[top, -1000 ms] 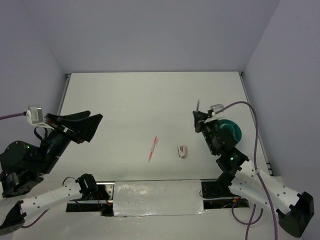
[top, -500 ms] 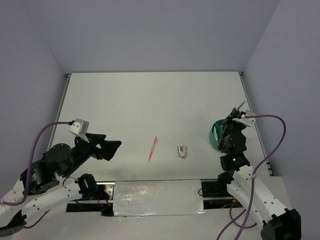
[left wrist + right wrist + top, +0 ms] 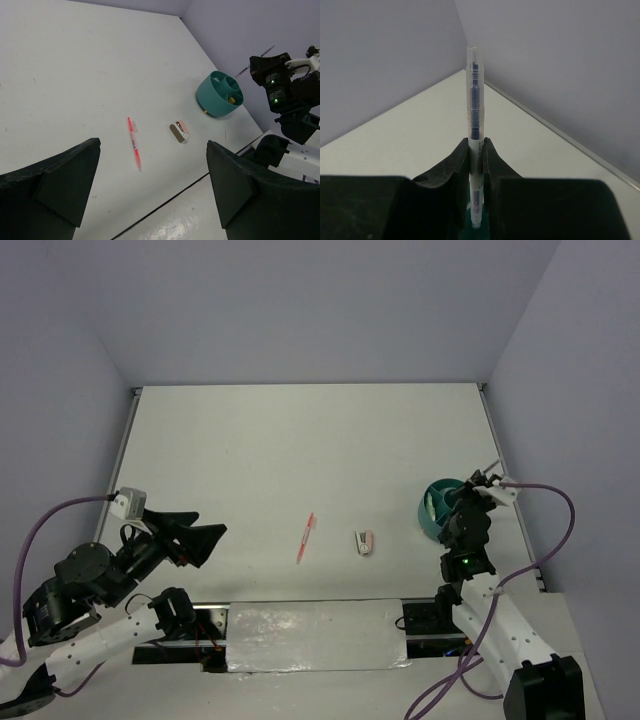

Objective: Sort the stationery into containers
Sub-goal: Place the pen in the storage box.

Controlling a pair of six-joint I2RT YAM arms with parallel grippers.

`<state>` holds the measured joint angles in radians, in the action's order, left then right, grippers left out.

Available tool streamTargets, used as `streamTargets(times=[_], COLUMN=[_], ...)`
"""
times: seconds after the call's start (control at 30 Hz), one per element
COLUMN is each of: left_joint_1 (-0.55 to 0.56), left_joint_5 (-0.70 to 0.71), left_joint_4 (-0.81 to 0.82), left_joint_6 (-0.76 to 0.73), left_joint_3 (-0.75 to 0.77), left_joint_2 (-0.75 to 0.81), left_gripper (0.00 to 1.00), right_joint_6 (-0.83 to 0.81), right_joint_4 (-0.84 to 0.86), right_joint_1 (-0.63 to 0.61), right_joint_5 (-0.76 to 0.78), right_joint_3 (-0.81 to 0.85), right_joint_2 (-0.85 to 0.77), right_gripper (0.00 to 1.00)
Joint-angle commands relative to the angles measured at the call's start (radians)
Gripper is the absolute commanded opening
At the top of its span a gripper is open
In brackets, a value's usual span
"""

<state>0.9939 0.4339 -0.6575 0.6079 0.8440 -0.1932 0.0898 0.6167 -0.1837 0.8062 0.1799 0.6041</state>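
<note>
One white table (image 3: 300,440), two arms. Left pincer (image 3: 152,145): jaws spread wide with nothing between them, hanging above the table on its own side. Right pincer (image 3: 476,147): jaws clamped on one clear pen (image 3: 474,90) with a blue core showing through the barrel. Most of that pen sticks out past the fingertips, and its short end pokes out the back over something teal. One teal cup (image 3: 210,97), round and divided inside, sits right under the right pincer and is partly hidden by it from above. It is well apart from the left pincer, off to the far right in that pincer's wrist view. One red pen (image 3: 306,537) lies flat on the table between the two pincers, roughly in line with the left one's gap. One pink-white stapler (image 3: 364,541) lies near the red pen on the side toward the right pincer, touching neither the pen nor the cup. One small yellow piece (image 3: 230,100) sits in a cup compartment; can't tell what else is inside. Loose on the table: two items. Held: one.
</note>
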Motion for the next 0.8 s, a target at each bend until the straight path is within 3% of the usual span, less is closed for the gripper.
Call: streamTargets(times=[0.0,0.4,0.63,0.77], left_joint_1=[0.003,0.003,0.005,0.005], left_joint_5=[0.017,0.012,0.009,0.011], left_joint_4=[0.010,0.013,0.015,0.015], left_joint_6=[0.012,0.006,0.004,0.004], left_joint_3=[-0.005,-0.006,-0.006,-0.008], left_joint_2=[0.014,0.038,0.037,0.034], left_gripper=[0.99,0.99,0.99,0.99], right_joint_6=[0.070,0.174,0.183,0.171], right_joint_4=[0.009,-0.015,-0.067,-0.086], right_joint_1=[0.018,0.035,0.035,0.035], right_joint_5=[-0.021,-0.050,-0.073,-0.117], right_joint_3=[-0.034,-0.068,-0.043,-0.023], right_joint_2=[0.016,0.085,0.082,0.050], right_gripper=[0.00,0.08,0.45,0.52])
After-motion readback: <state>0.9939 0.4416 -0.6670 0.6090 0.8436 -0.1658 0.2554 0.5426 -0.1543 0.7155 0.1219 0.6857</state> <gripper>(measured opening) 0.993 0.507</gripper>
